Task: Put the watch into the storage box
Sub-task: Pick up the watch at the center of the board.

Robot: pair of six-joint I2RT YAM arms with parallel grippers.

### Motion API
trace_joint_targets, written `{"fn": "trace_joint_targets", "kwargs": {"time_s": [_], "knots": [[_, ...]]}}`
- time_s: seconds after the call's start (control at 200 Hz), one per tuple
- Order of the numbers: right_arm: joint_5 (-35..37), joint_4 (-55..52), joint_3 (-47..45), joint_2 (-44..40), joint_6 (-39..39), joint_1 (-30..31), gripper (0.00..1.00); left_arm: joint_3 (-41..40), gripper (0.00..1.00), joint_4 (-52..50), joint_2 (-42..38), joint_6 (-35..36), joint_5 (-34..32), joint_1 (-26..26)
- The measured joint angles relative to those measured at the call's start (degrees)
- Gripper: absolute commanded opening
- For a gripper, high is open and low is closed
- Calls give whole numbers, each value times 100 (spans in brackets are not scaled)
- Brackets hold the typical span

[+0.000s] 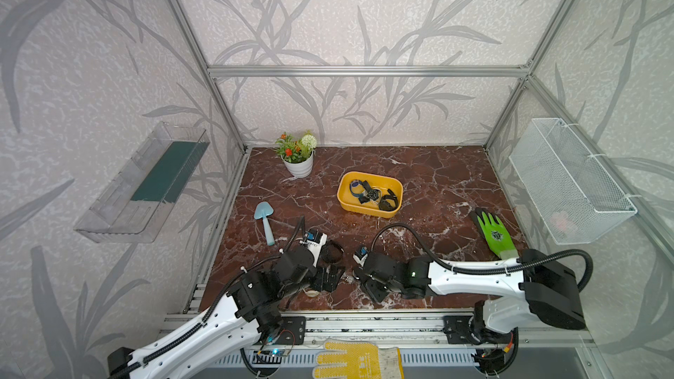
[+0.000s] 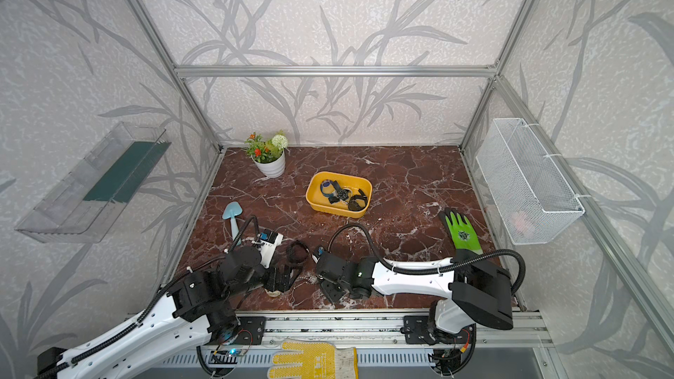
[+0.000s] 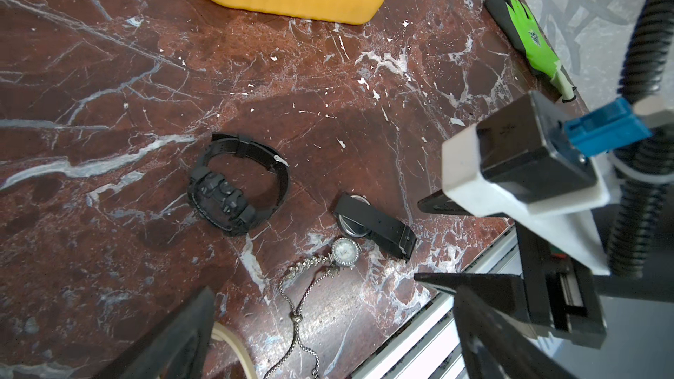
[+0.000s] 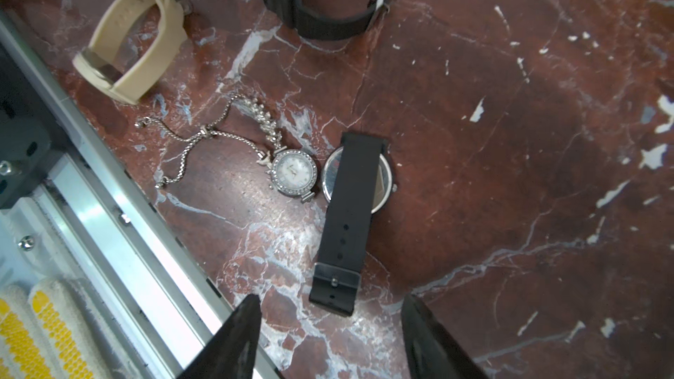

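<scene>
Right wrist view: my right claw (image 4: 330, 322) hangs released, jaws apart, just short of the watch (image 4: 346, 213). The watch lies on the table (image 4: 510, 140) by the near edge, well apart from the box (image 1: 369, 209) farther back. Its black strap lies straight, long axis roughly top to bottom, with the buckle end pointing down at my claw and the round silver case at the top end. A chain watch (image 4: 293, 173) sits just beside the case. My left claw (image 1: 326, 280) is spread wide, empty.
</scene>
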Motion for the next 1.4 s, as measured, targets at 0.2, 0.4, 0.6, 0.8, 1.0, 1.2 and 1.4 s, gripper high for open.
{"fn": "trace_joint_targets", "kwargs": {"time_s": [0.2, 0.4, 0.6, 0.8, 1.0, 1.2, 1.4], "knots": [[98, 11, 212, 483, 0, 0, 60, -9, 99, -42, -37, -50, -120, -74], [162, 7, 348, 699, -39, 0, 53, -50, 99, -44, -120, -63, -149, -109], [168, 15, 509, 894, -98, -7, 46, -85, 99, -76, -87, -61, -164, -111], [153, 11, 549, 997, -85, -114, 41, -85, 99, -76, -33, -61, -164, -131], [157, 4, 573, 1043, -63, -205, 31, -85, 99, -76, -11, -57, -166, -131], [160, -15, 636, 1126, -61, -205, 27, -85, 99, -74, 87, -52, -164, -131], [212, -111, 636, 1040, -61, -205, 26, -85, 99, -70, 146, -39, -162, -131]]}}
